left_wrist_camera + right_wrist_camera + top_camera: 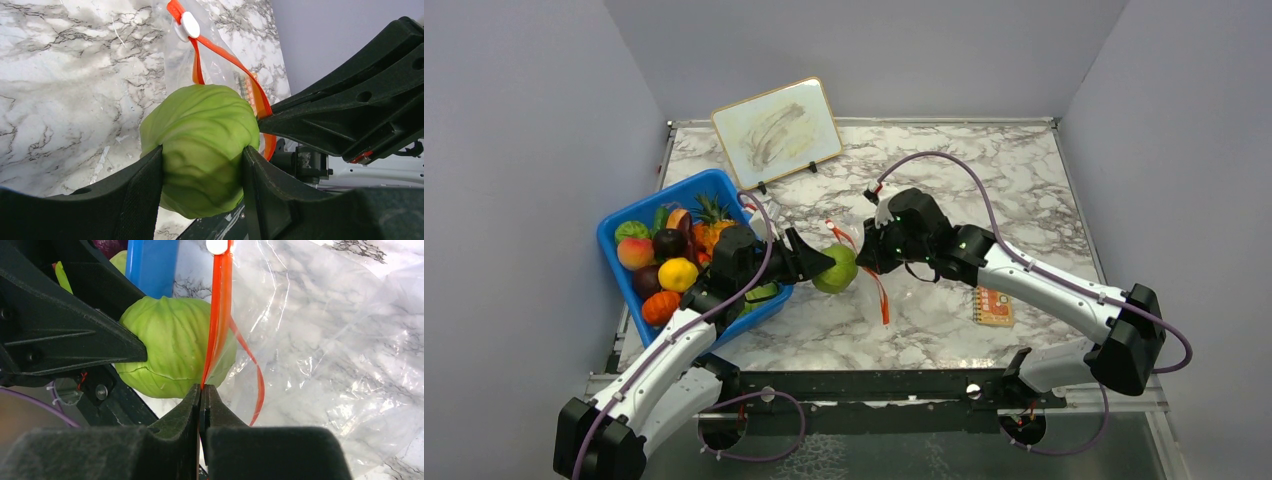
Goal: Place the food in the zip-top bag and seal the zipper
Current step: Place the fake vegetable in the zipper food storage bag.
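Note:
My left gripper (816,262) is shut on a green toy cabbage (835,269) and holds it at the open mouth of the clear zip-top bag (924,300). The cabbage fills the left wrist view (200,145) between my fingers, with the orange-red zipper (225,55) and its white slider (190,25) just beyond. My right gripper (864,255) is shut on the upper zipper strip (218,315) and holds that rim up. The lower strip (257,385) hangs apart, so the mouth is open. The cabbage (170,350) sits partly past the rim. More toy food (669,265) lies in the tub.
A blue tub (619,225) stands at the left beside my left arm. A small whiteboard (776,130) leans on its stand at the back. A small orange notebook (994,306) lies on the marble table (984,190) under my right arm.

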`<state>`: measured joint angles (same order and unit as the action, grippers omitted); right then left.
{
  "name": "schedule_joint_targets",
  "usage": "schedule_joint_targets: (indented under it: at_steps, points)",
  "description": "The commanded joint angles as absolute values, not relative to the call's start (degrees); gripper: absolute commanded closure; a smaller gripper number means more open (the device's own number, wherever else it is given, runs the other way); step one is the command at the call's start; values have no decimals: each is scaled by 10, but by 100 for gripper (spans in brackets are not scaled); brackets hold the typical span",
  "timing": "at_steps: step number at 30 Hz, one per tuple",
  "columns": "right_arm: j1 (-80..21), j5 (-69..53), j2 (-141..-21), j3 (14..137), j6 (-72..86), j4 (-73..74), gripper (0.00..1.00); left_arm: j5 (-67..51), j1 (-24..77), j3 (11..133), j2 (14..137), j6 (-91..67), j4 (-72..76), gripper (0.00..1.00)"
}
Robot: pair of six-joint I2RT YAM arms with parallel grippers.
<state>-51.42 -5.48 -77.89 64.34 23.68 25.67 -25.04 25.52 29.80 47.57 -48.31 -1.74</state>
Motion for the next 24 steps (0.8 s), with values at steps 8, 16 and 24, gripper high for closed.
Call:
schedule_joint_targets:
  at_steps: [8, 16, 24]
  points:
    - [-515, -176, -764, 703, 192, 213, 99, -190, 255, 364, 381, -448, -51, 100]
    - [-515, -256, -769, 710, 194, 155, 99, -245, 256, 358, 389, -491, -19, 100]
    - [-515, -318, -781, 719, 193, 113, 99, -255, 255, 366, 394, -404, -50, 100]
